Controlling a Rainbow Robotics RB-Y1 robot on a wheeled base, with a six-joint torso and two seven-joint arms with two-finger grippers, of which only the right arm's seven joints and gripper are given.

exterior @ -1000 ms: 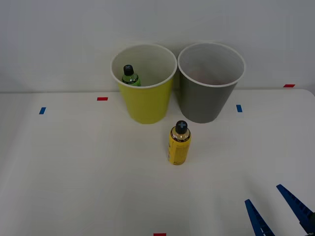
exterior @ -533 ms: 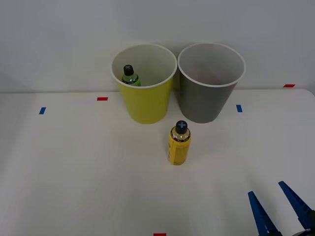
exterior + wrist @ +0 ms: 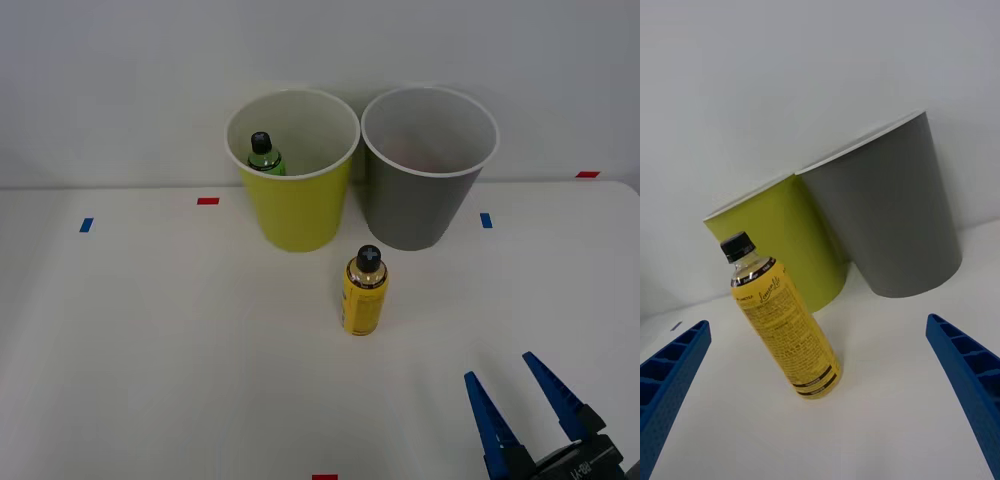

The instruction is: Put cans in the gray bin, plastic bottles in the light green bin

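A yellow plastic bottle [image 3: 363, 296] [image 3: 785, 318] with a black cap stands upright on the white table, just in front of the two bins. The light green bin [image 3: 294, 170] [image 3: 787, 240] is at the back, and a green bottle [image 3: 263, 156] with a black cap stands inside it. The gray bin [image 3: 427, 166] [image 3: 891, 214] stands to its right, touching it. No cans can be made out. My right gripper [image 3: 498, 369] [image 3: 818, 390] is open near the table's front right, pointed toward the yellow bottle and well short of it.
Small red tape marks [image 3: 208, 201] and blue tape marks [image 3: 86, 225] dot the table [image 3: 150, 350]. A white wall rises right behind the bins. The table's right edge runs near the far right corner [image 3: 625, 190].
My right gripper has moved forward and to the left, toward the yellow bottle. The bottles and bins have not moved.
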